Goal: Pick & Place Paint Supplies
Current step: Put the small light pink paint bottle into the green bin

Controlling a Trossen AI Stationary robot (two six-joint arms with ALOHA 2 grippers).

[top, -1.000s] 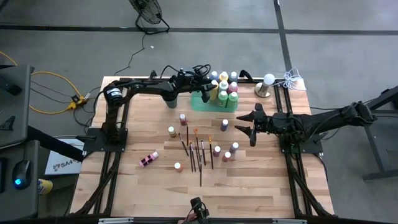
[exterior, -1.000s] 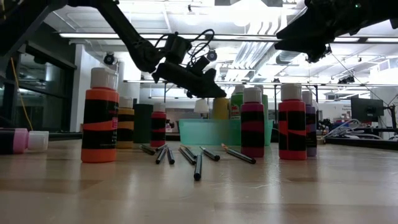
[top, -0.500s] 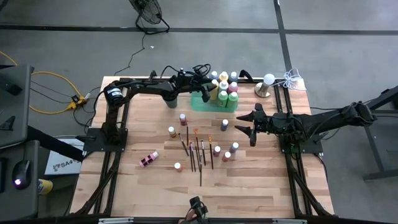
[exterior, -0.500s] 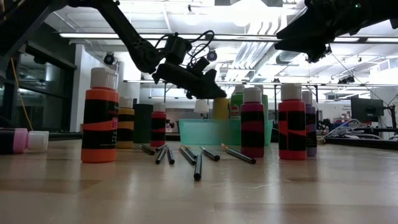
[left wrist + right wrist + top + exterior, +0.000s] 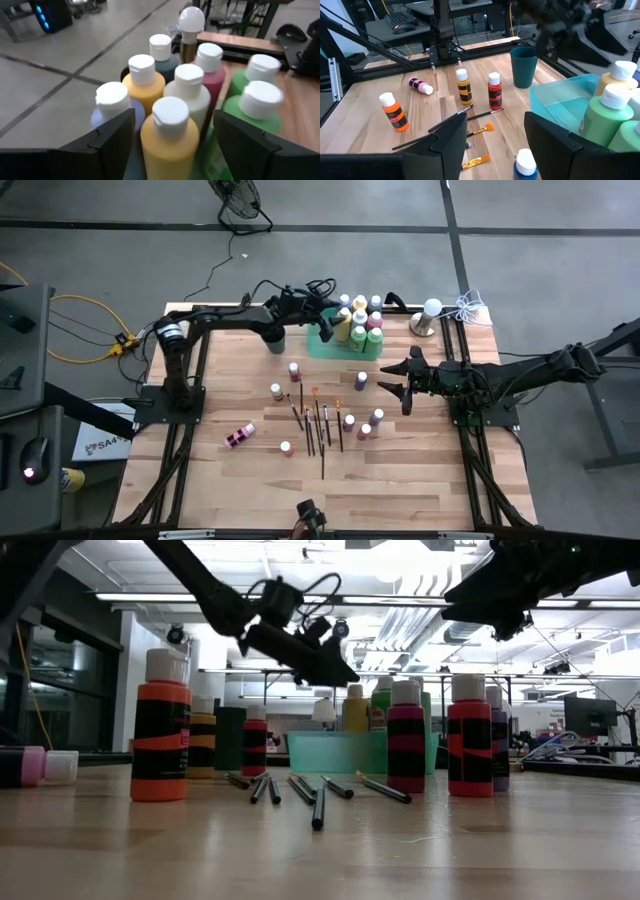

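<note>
Wooden-slat desk [image 5: 420,480] with a translucent green rectangular tray [image 5: 325,346] at its far edge, crowded with pale-capped paint bottles [image 5: 359,323]; a dark round cup [image 5: 277,340] stands just beside it. Loose bottles and thin dark-handled paintbrushes [image 5: 318,425] lie mid-desk, a pink bottle [image 5: 238,436] on its side. The left pincer [image 5: 325,320] hangs above the tray, fingers apart, holding nothing; a yellow bottle [image 5: 170,135] stands below it. It has risen and opened since the earlier frame. The right pincer [image 5: 398,384], fingers apart and empty, hovers unchanged over the desk's right side.
</note>
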